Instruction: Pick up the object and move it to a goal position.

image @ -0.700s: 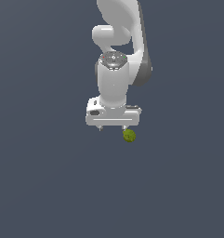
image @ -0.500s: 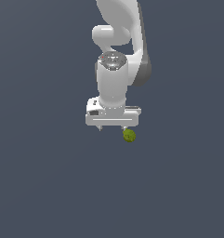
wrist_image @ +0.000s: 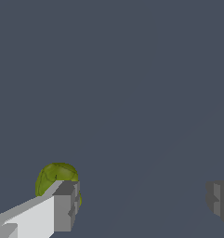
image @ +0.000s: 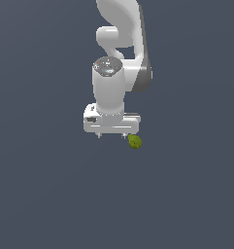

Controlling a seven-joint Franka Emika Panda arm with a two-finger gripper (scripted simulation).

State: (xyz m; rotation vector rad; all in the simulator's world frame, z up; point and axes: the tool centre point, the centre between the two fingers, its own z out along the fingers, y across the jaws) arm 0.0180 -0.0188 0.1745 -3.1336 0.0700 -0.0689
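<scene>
The scene contains 1 arm, 1 gripper and 1 ball, all set against a flat, uniform slate-grey ground with no visible texture.

The arm is smooth and glossy white, built from rounded cylindrical links, with a grey band at the joint on the exterior view's right. A domed grey cap sits on top of the wrist cylinder. Below it, the gripper body is a white rectangular block.

The 2 fingers are grey, blocky and square-edged, each mounted on a white bar. In the wrist view they stand wide apart, with only bare ground between them; the jaws are open and hold nothing.

The ball is olive-green, round and matte, with faint darker mottling. In the exterior view it lies just below the gripper's right end, outside the gap between the fingers. In the wrist view it sits behind 1 finger, which partly hides it; contact cannot be determined.
</scene>
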